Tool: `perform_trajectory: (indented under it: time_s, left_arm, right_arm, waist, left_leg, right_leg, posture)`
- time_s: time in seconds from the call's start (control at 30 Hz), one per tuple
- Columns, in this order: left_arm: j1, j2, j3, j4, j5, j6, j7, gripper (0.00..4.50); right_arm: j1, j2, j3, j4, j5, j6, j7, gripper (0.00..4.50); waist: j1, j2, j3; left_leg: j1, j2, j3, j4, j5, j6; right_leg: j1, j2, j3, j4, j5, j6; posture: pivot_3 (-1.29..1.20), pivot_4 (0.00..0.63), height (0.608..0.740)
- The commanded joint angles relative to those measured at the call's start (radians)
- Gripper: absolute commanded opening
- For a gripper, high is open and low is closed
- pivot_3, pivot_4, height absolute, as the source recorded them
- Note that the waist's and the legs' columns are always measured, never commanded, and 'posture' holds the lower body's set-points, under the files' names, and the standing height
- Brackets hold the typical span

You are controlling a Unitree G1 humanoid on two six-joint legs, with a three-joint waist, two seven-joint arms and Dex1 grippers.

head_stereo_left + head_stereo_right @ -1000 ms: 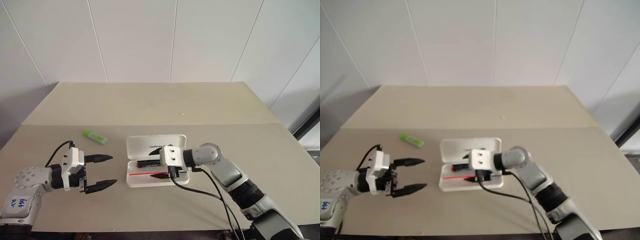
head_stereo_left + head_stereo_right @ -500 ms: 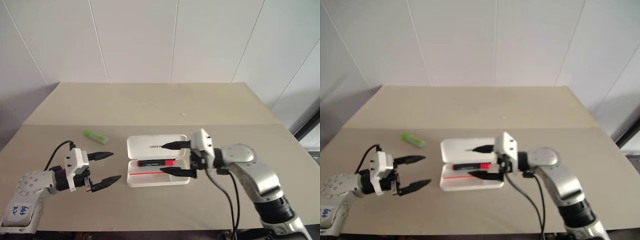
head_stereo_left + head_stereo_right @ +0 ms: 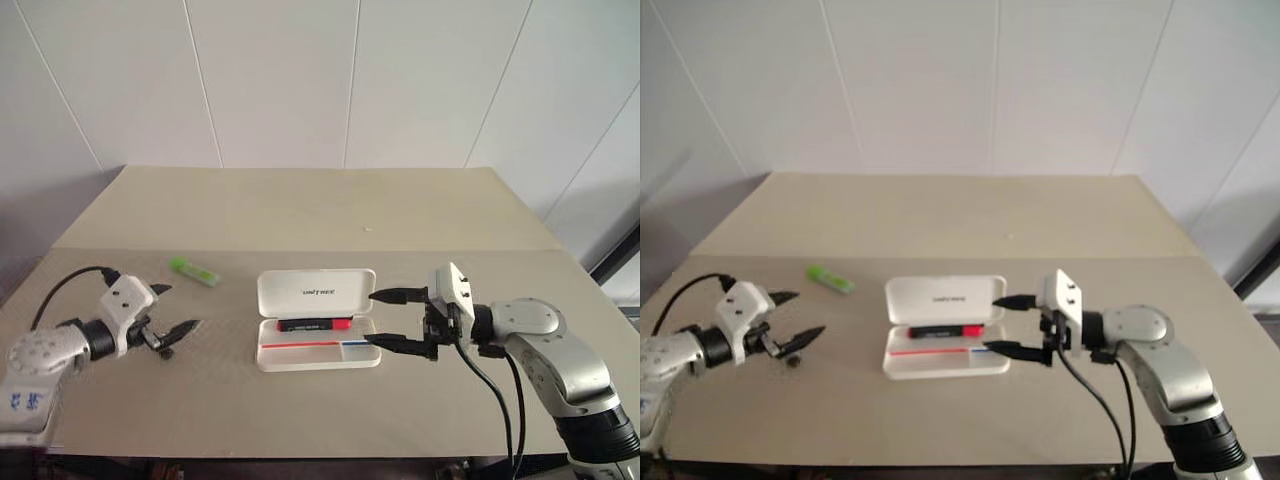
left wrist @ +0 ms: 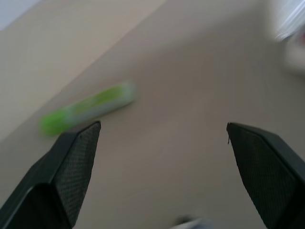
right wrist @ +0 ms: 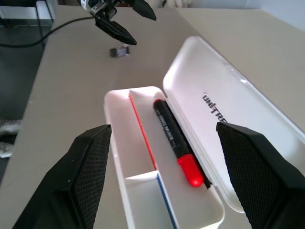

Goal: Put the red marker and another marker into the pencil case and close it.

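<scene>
**Left eye view: one marker in, one to go, lid up**

Left eye view shows the pencil case [image 3: 318, 330] lying open on the worktop [image 3: 300, 215], lid folded back, with the red marker [image 3: 315, 324] already in the tray along the hinge side. That half of the loading looks done. The light green marker [image 3: 192, 270] is loose on the worktop, and the lid has yet to be shut.

The right hand [image 3: 388, 318] stands just beside the case's end, fingers spread wide and holding nothing, its tips pointing at the case and the red marker's red end lying close in front of them. The left hand [image 3: 172, 312] is likewise spread wide and empty; the green marker lies a little ahead of it and off toward one finger, near but not between the fingers, as the left wrist view [image 4: 88, 107] also shows. A small dark object [image 5: 119, 51] sits on the worktop just beneath the left hand's tips; I cannot tell what it is.

Room looks generous: bare worktop surrounds the green marker and lies between it and the case, and the far half of the worktop is unoccupied. The near edge runs closest to both hands, so that is the side to mind.
</scene>
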Motion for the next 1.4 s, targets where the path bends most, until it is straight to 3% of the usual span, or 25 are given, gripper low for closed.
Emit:
perform_trajectory:
  time_s: [0.03,0.27,0.53,0.63,0.77,1.0,1.13,1.4]
  left_arm:
    - [-0.114,0.027,-0.041,0.151,0.085,-0.036,0.049,4.50]
    - [-0.320,-0.054,-0.122,0.331,0.175,-0.013,0.175,4.50]
    - [-0.353,-0.156,-0.126,0.299,0.164,0.048,0.246,4.50]
    - [-0.356,-0.154,-0.134,0.299,0.167,0.062,0.236,4.50]
    - [-0.387,-0.099,-0.174,0.358,0.183,-0.062,0.111,4.50]
    - [-0.561,-0.044,-0.250,0.633,0.251,-0.204,0.032,4.50]
    - [-0.612,-0.089,-0.244,0.686,0.264,-0.189,0.119,4.50]
    - [-0.559,-0.204,-0.152,0.512,0.240,0.018,0.372,4.50]
  right_arm:
    - [0.001,0.015,-0.006,-0.020,-0.002,-0.033,-0.028,4.48]
    - [0.025,0.019,-0.013,-0.047,-0.001,-0.032,-0.067,4.48]
    - [0.036,0.010,-0.017,-0.066,0.005,-0.020,-0.088,4.48]
    - [0.034,0.009,-0.016,-0.065,0.006,-0.019,-0.092,4.48]
    - [0.025,0.011,-0.011,-0.057,0.005,-0.022,-0.090,4.48]
    - [0.004,0.023,0.000,-0.035,0.000,-0.032,-0.089,4.48]
    - [0.011,0.027,-0.003,-0.044,0.000,-0.031,-0.100,4.48]
    - [0.036,0.014,-0.018,-0.073,0.007,-0.016,-0.118,4.48]
  waist:
    - [0.004,0.000,0.000]
    - [0.015,0.000,0.000]
    - [0.012,0.000,0.000]
    - [0.013,0.000,0.000]
    - [0.015,0.000,0.000]
    - [0.015,0.000,0.000]
    - [0.015,0.000,0.000]
    - [0.014,-0.001,0.000]
  left_leg:
    - [0.000,0.000,0.000,0.000,0.000,0.000]
    - [-0.002,0.000,0.000,0.000,0.000,0.000]
    - [-0.002,0.000,0.000,0.003,0.000,0.000]
    - [-0.002,0.000,0.000,0.003,0.000,0.000]
    - [-0.002,0.000,0.000,0.004,0.000,0.000]
    - [-0.002,-0.001,0.000,0.004,0.000,0.000]
    - [-0.002,-0.001,0.000,0.004,0.000,0.001]
    - [-0.004,-0.001,-0.001,0.005,0.000,0.001]
  right_leg:
    - [0.000,0.000,0.000,0.000,0.000,0.000]
    - [-0.001,0.000,0.000,0.000,0.000,0.001]
    - [-0.001,0.000,0.000,0.002,0.001,0.001]
    - [-0.001,0.000,0.000,0.002,0.001,0.002]
    - [-0.001,0.000,0.000,0.002,0.001,0.002]
    - [0.000,0.000,0.000,0.001,0.001,0.002]
    - [0.000,0.000,0.000,0.001,0.001,0.003]
    - [-0.001,-0.001,0.000,0.002,0.002,0.004]
  posture:
    - [0.00,0.150,0.740]
    - [0.00,0.150,0.740]
    - [0.00,0.150,0.740]
    - [0.00,0.150,0.740]
    - [0.00,0.150,0.740]
    - [0.00,0.150,0.740]
    - [0.00,0.150,0.740]
    - [0.00,0.150,0.740]
